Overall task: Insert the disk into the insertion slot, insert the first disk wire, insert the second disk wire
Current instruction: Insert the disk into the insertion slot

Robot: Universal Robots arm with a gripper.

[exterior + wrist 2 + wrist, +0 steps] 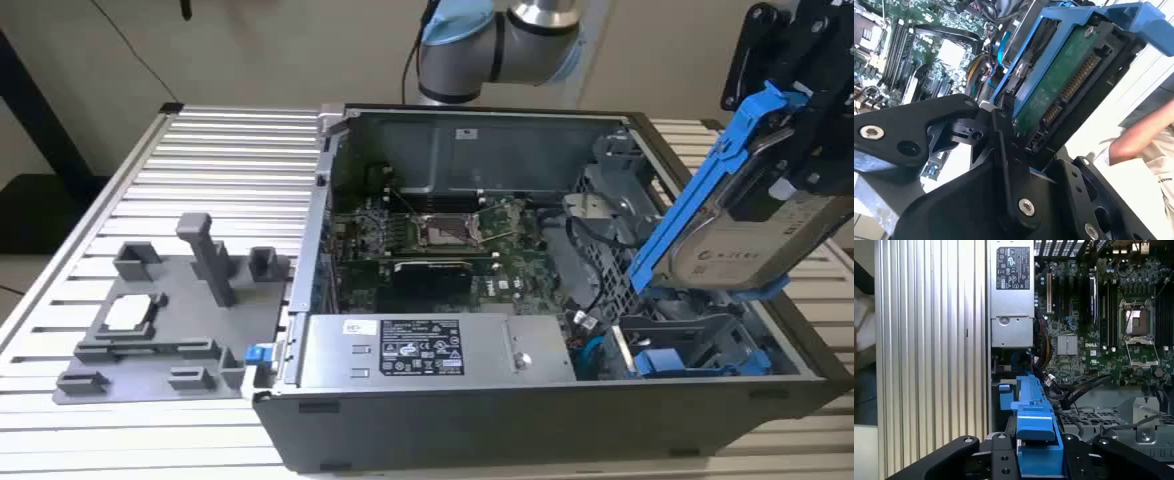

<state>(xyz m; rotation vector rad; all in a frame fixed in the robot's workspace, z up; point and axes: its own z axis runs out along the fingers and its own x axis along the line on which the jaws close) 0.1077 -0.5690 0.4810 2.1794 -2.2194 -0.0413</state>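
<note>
As jaws clamp it, the disk point(763, 248) hangs tilted.

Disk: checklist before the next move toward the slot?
1. Grip, jaws shut on the disk: ok.
2. Seating in the insertion slot: not ok, disk held outside it, raised and tilted.
3. Slot interior free: cannot tell.
4. Access to the disk connector: ok, bare in the second wrist view.
5. Clearance from the person's arm: ok, it is in the background, past the held disk.
</note>
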